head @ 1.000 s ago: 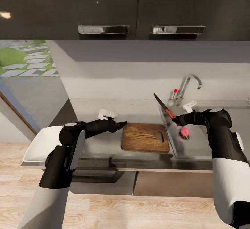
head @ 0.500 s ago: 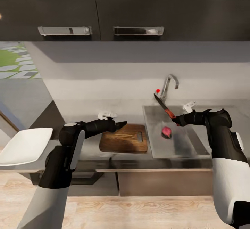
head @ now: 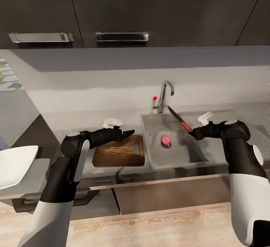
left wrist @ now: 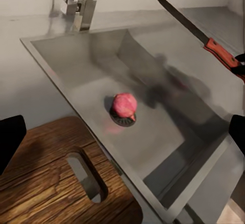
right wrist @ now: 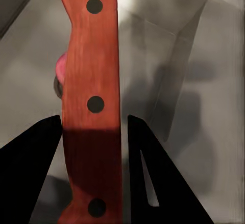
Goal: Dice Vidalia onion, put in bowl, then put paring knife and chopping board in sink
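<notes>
The pink-red Vidalia onion [head: 165, 140] [left wrist: 124, 105] lies on the drain of the steel sink [head: 187, 149] [left wrist: 153, 147]. My right gripper [head: 195, 131] [right wrist: 93, 119] is shut on the orange-red handle of the paring knife [head: 180, 119] [right wrist: 92, 106] [left wrist: 194, 27]. It holds the knife above the basin's right part, with the dark blade slanting up toward the tap. The wooden chopping board [head: 118, 150] [left wrist: 51, 183] lies on the countertop [head: 75, 121] just left of the sink. My left gripper [head: 130, 132] [left wrist: 122, 137] hangs open over the board's far right corner. The white bowl [head: 15, 164] sits at far left.
A chrome tap [head: 164, 95] with a red knob stands behind the sink. Dark wall cabinets with metal handles [head: 122, 36] hang overhead. A small white object [head: 111, 121] lies on the counter behind my left arm. Wooden floor runs below the counter's front edge.
The whole view has shifted, so the counter, board, sink and bowl slid leftward in the picture. Both arms keep their pose, and the knife now hangs over the basin.
</notes>
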Controlling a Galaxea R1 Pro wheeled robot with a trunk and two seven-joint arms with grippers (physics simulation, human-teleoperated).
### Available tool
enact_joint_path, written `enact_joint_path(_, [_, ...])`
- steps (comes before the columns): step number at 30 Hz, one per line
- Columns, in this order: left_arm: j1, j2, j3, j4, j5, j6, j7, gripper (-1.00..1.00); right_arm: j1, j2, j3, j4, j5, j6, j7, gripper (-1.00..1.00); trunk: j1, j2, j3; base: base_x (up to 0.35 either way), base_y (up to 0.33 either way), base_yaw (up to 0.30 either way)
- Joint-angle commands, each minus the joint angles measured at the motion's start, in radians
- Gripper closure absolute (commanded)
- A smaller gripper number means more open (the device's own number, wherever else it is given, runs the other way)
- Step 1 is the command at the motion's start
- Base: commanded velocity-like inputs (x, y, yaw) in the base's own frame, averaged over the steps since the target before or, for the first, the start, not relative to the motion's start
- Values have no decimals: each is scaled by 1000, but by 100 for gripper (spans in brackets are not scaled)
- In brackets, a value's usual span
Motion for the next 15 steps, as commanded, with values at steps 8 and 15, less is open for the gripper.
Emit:
enact_joint_path(8, [-1,-1,1,-1,2,7,0,-100,16,-6,-2,-1,84,-23,8,100,1,-2,2,0,0,-113])
enact_joint_path(15, [-1,-4,-4,0,2,10,1,-100,20,-40,-37,-1,142,-24,5,100,1,-2,6,0,0,-197])
